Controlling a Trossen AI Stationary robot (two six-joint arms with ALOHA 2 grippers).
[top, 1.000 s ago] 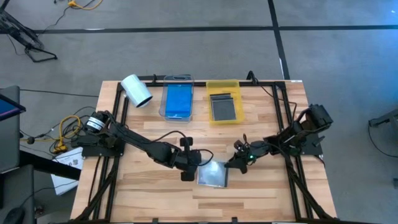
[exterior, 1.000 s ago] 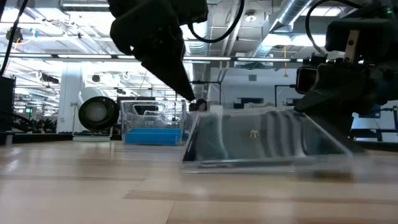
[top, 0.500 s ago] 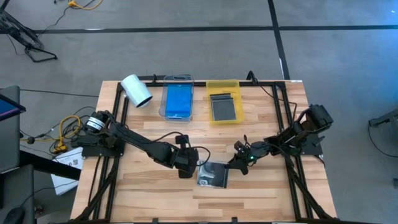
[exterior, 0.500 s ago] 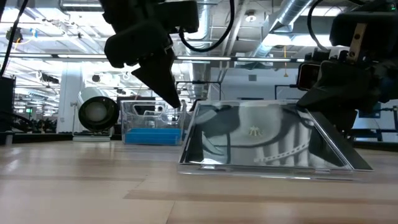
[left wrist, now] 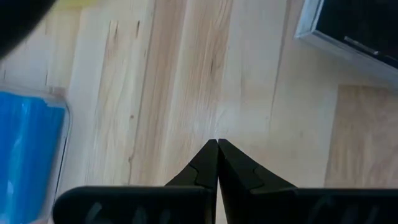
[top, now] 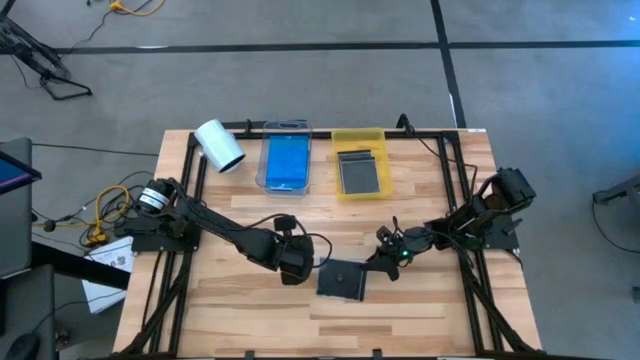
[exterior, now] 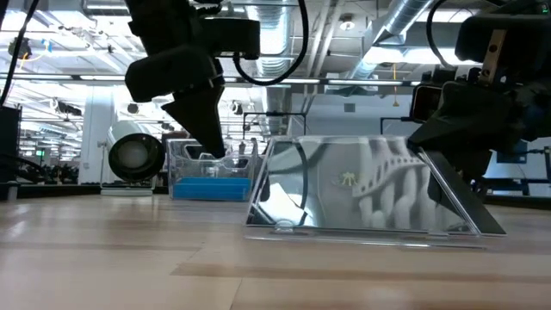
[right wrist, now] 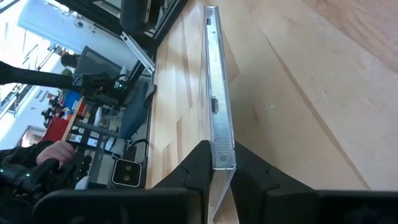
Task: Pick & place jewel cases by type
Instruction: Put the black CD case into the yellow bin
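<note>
Right pincer (right wrist: 214, 163), lower centre of the right wrist view, was clamped on the near edge of a thin, flat, square jewel case of clear plastic with a dark insert (top: 342, 281). In the high view this pincer (top: 374, 267) sat right of centre in the lower half of the frame, at the case's upper right corner. In the low view the case (exterior: 362, 194) stood tilted: gripped edge raised, opposite edge down on the pale wooden surface (top: 420, 310).

Left pincer (left wrist: 217, 149) was fully shut with nothing between its fingers, its tip hanging over bare wood. In the high view it (top: 288, 264) stood just left of the case, apart from it.

Further out, at the upper middle of the high view: a clear rectangular plastic tray (top: 286, 130) holding a translucent blue jewel case (top: 287, 162), and beside it a yellow rectangular tray (top: 358, 137) holding a dark grey jewel case (top: 361, 172). A white cylindrical roll (top: 220, 146) lay at the upper left of the surface.

Judgement on the step: the held case looked dark, so the yellow tray seemed its likely place. The grip covered only a narrow edge, so the lift would call for a slow rise, with the case levelled before travel, so that it does not pivot or slip. The left arm should keep clear of the carry path.
</note>
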